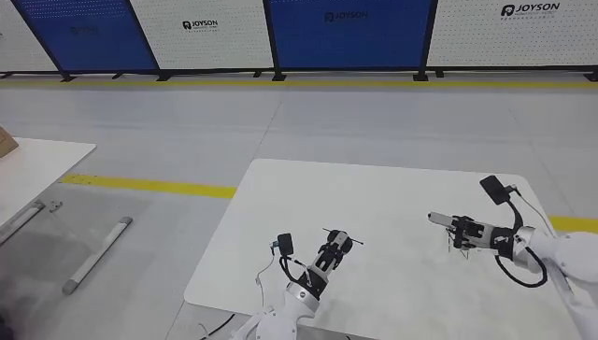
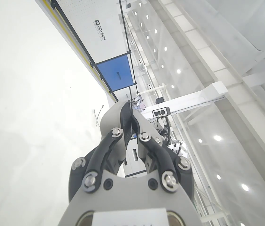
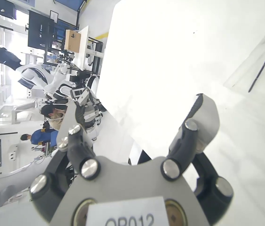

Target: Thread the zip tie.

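- The left claw point(image 2: 129, 106) is pressed together on a thin black zip tie point(image 2: 130, 93). It grips the tie partway along, so a short length stands out past the fingertips, probably to leave an end free for feeding.
- That claw hangs above the near edge of the white worktop point(image 1: 374, 191). The tie is lifted clear of the surface, where the other arm could meet it.
- The right claw point(image 3: 138, 103) is spread wide and holds nothing. It sits well apart, over the worktop's right side.
- Spare ties point(image 3: 263, 65) lie crossed on the worktop near the right claw, likely the supply.
- Threading looks not yet begun, since the second grip is missing.
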### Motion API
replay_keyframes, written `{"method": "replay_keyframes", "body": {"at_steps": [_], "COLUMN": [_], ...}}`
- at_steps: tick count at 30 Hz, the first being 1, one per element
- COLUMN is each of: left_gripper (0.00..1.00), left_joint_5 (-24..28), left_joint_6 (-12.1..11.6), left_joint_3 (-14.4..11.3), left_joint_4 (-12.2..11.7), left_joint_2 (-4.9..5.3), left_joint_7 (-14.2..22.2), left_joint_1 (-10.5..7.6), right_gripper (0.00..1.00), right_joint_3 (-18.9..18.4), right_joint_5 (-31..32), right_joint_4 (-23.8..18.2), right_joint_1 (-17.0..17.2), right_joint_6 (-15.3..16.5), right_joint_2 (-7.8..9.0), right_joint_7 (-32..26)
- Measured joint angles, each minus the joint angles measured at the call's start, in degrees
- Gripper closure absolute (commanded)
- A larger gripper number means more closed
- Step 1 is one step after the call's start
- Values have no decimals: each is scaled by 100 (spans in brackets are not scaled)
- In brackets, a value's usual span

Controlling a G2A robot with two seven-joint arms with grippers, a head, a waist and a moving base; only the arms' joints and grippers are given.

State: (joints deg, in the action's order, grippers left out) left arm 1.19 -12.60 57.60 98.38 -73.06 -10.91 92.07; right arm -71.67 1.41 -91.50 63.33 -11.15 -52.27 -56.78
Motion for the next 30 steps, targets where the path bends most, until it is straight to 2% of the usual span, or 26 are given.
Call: {"method": "replay_keyframes", "body": {"at_steps": [3, 5, 7, 9, 12, 15, 17, 28, 30], "left_gripper": [100, 100, 100, 100, 100, 100, 100, 100, 100], "left_joint_5": [0, 0, 0, 0, 0, 0, 0, 0, 0], "left_joint_6": [0, 0, 0, 0, 0, 0, 0, 0, 0], "left_joint_3": [0, 0, 0, 0, 0, 0, 0, 0, 0], "left_joint_4": [0, 0, 0, 0, 0, 0, 0, 0, 0], "left_joint_2": [0, 0, 0, 0, 0, 0, 0, 0, 0], "left_joint_7": [0, 0, 0, 0, 0, 0, 0, 0, 0], "left_joint_1": [0, 0, 0, 0, 0, 0, 0, 0, 0], "right_gripper": [0, 0, 0, 0, 0, 0, 0, 0, 0], "right_joint_3": [53, 127, 334, 570, 999, 1486, 1678, 1791, 1866], "right_joint_5": [308, 374, 728, 1019, 1320, 1400, 1416, 1499, 1589], "right_joint_4": [79, 261, 463, 692, 1258, 1974, 2282, 2334, 2443], "right_joint_1": [-181, -411, -717, -986, -1465, -1991, -2184, -2156, -2255], "right_joint_6": [-413, -618, -827, -847, -834, -833, -833, -794, -780], "right_joint_2": [-10, -14, -43, -88, -216, -426, -526, -546, -556], "right_joint_7": [361, 152, -38, -143, -262, -366, -303, -213, -494]}}
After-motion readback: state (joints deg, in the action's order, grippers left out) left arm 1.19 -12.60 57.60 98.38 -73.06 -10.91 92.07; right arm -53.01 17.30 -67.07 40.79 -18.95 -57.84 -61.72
